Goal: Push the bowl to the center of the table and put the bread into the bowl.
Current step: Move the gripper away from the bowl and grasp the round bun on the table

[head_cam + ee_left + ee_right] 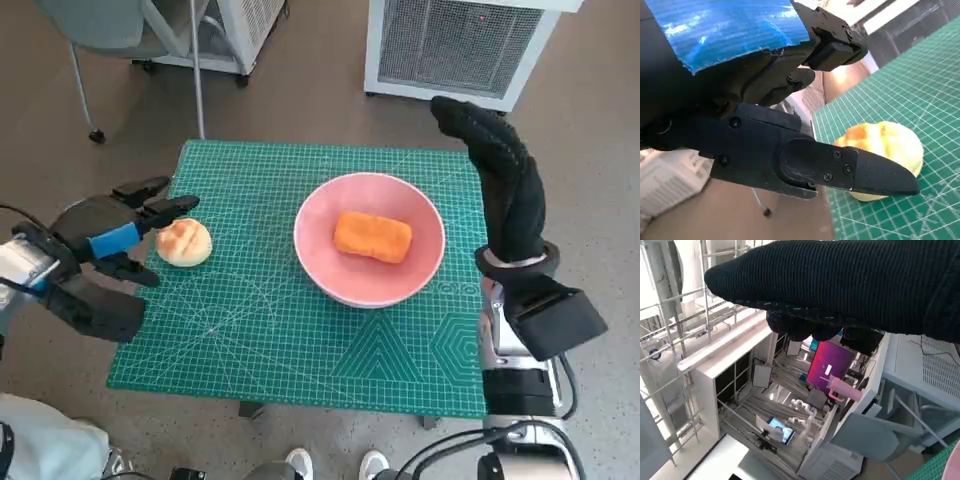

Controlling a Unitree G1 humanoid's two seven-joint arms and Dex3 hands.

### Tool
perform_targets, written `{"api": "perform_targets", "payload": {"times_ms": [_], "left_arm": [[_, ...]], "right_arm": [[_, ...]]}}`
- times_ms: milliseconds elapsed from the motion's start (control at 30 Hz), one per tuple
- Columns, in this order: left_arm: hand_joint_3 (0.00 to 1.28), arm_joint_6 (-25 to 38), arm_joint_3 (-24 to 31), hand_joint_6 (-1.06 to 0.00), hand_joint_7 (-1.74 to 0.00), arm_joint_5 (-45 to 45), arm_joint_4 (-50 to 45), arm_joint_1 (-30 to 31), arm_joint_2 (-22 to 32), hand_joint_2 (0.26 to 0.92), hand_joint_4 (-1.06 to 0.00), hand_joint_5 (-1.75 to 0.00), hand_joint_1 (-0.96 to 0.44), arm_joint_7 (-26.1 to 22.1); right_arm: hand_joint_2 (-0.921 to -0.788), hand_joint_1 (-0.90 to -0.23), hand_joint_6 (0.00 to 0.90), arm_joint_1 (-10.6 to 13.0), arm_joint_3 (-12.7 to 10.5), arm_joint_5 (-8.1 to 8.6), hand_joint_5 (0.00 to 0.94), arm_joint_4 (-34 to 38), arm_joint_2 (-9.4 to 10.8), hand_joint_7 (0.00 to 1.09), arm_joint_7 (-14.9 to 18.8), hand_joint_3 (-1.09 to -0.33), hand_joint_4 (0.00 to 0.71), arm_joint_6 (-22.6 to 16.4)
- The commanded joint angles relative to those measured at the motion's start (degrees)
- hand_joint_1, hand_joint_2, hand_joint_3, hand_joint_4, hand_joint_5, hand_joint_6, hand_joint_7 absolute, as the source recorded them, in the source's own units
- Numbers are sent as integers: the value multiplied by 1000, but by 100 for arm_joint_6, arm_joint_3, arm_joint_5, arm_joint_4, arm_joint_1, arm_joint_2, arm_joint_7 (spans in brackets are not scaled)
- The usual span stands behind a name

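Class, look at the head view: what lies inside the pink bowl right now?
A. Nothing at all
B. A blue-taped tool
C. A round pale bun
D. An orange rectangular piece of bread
D: the orange rectangular piece of bread rests inside the pink round bowl, while the round pale bun sits outside it on the green cutting mat.

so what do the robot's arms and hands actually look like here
The left hand is black hard plastic with screwed finger segments and blue tape across its back, on a pale forearm with black cables. The right hand wears a black knitted glove, ending in a pale cuff band; below it sits a black boxy module on a pale forearm, with black cables near the base.
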Motion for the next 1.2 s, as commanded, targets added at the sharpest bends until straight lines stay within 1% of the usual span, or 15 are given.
{"api": "perform_targets", "payload": {"times_ms": [33,167,467,667,700,733,767,800,867,933,967,1067,1133,1167,1200], "left_arm": [[0,52,-113,-233,-4,-139,373,-222,-204,830,-134,-4,-722,-100],[0,83,-165,-238,-5,-217,637,-310,-362,805,-146,-7,-677,-179],[0,210,-320,-243,-5,-327,996,-498,-628,780,-154,-5,-598,-443],[0,366,-350,-262,-11,-464,1197,-588,-793,760,-166,-7,-523,-813],[0,424,-330,-272,-15,-523,1235,-596,-849,755,-173,-9,-503,-951],[0,467,-318,-287,-20,-570,1262,-603,-889,750,-188,-14,-437,-1054],[0,541,-307,-292,-21,-626,1301,-611,-952,748,-193,-15,-413,-1191],[0,589,-304,-307,-25,-669,1323,-614,-987,745,-209,-19,-344,-1284],[0,703,-329,-326,-30,-720,1372,-621,-1067,743,-229,-22,-270,-1468],[2,774,-363,-355,-37,-742,1381,-632,-1122,745,-258,-27,-199,-1597],[8,799,-388,-398,-39,-744,1380,-637,-1147,761,-308,-25,-135,-1635],[19,823,-478,-463,-43,-695,1363,-635,-1169,794,-387,-27,-65,-1624],[28,844,-552,-552,-50,-636,1360,-621,-1176,842,-498,-33,-17,-1538],[28,874,-601,-573,-50,-603,1373,-620,-1188,853,-523,-31,-8,-1485],[34,895,-639,-639,-56,-584,1385,-621,-1197,878,-602,-35,7,-1447]], "right_arm": [[-921,-682,-1,165,0,25,1,-3,-25,647,47,-833,240,82],[-921,-682,-1,185,0,19,1,-46,-19,647,34,-833,240,89],[-921,-682,-1,247,-19,-20,0,-142,-49,646,-1,-834,240,105],[-921,-682,-1,266,-37,-55,0,-160,-56,647,-33,-835,240,96],[-921,-682,-1,272,-41,-67,1,-165,-60,647,-43,-835,240,92],[-921,-681,-1,276,-43,-76,1,-170,-63,647,-50,-835,240,90],[-921,-680,-1,280,-49,-83,1,-173,-71,647,-56,-836,240,88],[-921,-680,-1,286,-50,-90,1,-185,-73,647,-63,-836,240,89],[-921,-679,-1,295,-58,-96,1,-204,-79,647,-75,-836,240,93],[-921,-679,-1,300,-64,-96,0,-212,-82,647,-83,-837,240,92],[-921,-678,-1,301,-68,-93,0,-211,-85,647,-85,-837,240,92],[-921,-675,-1,310,-72,-97,0,-225,-82,647,-101,-837,240,94],[-921,-671,-1,316,-71,-108,0,-230,-78,646,-116,-837,240,92],[-921,-670,-1,318,-71,-114,0,-231,-77,645,-124,-836,240,91],[-921,-669,-1,319,-70,-118,1,-231,-77,644,-130,-836,240,90]]}}
